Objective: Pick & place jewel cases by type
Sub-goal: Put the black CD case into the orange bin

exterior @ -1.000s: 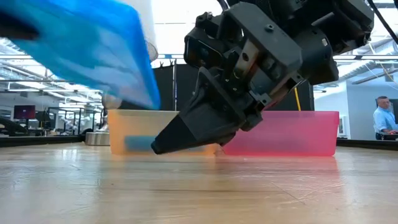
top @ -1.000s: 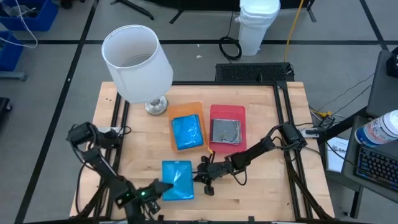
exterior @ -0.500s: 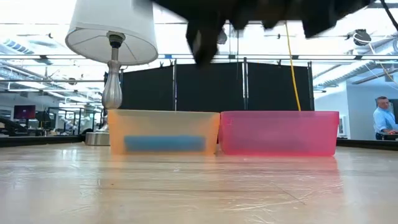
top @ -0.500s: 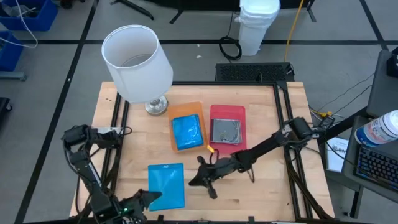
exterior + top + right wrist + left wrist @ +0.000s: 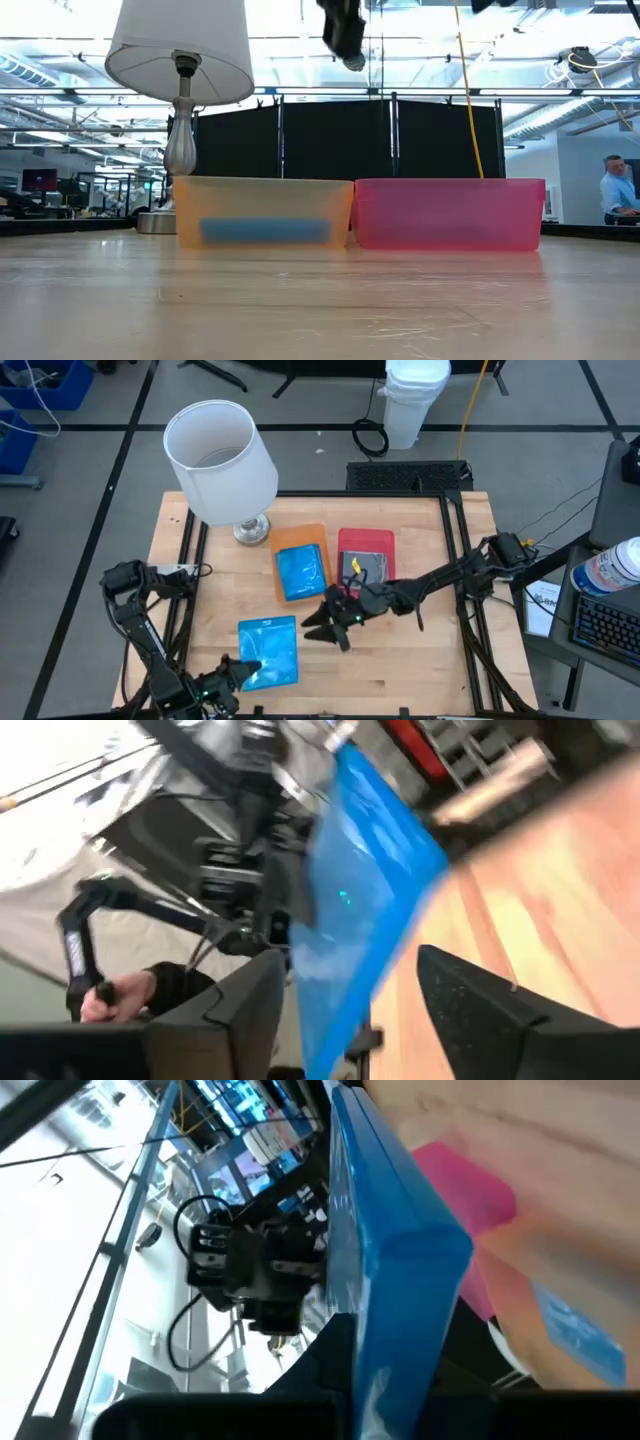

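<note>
Left claw clamped on a blue case at the near edge; right claw spread, mid-surface.

My left claw (image 5: 248, 672) is raised high over the near-left of the surface (image 5: 420, 650), pinched shut on the near corner of a blue jewel case (image 5: 270, 651), which stands up off the wood in my left wrist view. Right of it, apart from the case, my right claw (image 5: 318, 628) hangs with its fingers wide and holding nothing, just short of the trays. Behind: a second blue case (image 5: 300, 573) lies in the orange tray (image 5: 305, 534), a clear dark-centred case (image 5: 363, 569) in the red tray (image 5: 365, 537) beside it. A white-shaded lamp (image 5: 221, 460) stands at the far left, clear of both claws.
</note>
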Controlling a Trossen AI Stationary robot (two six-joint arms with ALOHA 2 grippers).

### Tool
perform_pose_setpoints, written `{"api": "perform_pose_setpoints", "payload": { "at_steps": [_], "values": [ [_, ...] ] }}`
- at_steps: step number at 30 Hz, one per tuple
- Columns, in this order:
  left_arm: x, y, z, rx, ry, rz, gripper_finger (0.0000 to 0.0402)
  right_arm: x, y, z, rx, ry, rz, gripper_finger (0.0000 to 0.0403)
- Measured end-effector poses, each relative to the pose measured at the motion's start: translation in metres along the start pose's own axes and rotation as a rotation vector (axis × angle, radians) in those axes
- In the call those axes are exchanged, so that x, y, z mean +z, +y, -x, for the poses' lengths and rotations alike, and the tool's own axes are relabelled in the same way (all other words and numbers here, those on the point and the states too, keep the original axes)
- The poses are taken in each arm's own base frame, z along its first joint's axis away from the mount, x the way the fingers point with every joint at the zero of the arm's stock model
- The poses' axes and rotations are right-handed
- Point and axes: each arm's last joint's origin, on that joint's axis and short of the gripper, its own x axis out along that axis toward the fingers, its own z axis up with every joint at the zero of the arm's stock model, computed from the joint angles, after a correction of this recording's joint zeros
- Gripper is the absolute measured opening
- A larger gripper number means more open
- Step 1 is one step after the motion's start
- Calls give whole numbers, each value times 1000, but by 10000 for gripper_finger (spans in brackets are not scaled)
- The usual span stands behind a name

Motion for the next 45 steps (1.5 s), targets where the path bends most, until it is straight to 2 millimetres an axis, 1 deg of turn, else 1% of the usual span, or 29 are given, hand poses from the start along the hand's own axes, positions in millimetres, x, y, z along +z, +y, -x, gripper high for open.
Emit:
{"api": "perform_pose_setpoints", "payload": {
  "at_steps": [3, 6, 9, 13, 18, 23, 26, 29, 37, 42, 45],
  "values": [
    [-2, -1, -4, 0, 19, -7, 17, 3, -14, 1, -61, 53, -103, 239],
    [-2, 0, -7, -2, 28, -6, 17, 8, -21, 2, -80, 56, -142, 250],
    [-3, -1, -12, -9, 41, -6, 18, 14, -22, 2, -57, 21, -146, 250],
    [-5, -5, -22, -25, 67, -15, 16, 18, -22, 3, -44, 5, -130, 237],
    [-8, -6, -33, -46, 96, -20, 17, 20, -31, 2, -62, 2, -126, 215],
    [-10, -6, -41, -64, 107, -33, 16, 22, -31, 1, -18, 17, -105, 193],
    [-10, -6, -43, -62, 118, -38, 16, 25, -29, 1, 28, 8, -70, 178],
    [-10, -6, -44, -64, 120, -36, 18, 25, -29, 1, 28, 6, -37, 157],
    [-10, -6, -46, -68, 122, -24, 16, 31, -35, 2, 14, -7, -5, 87],
    [-10, -5, -46, -69, 118, -18, 22, 32, -36, 3, 29, 4, 24, 43],
    [-9, -5, -46, -67, 118, 0, 20, 32, -36, 3, 45, 13, 46, 39]
  ]
}}
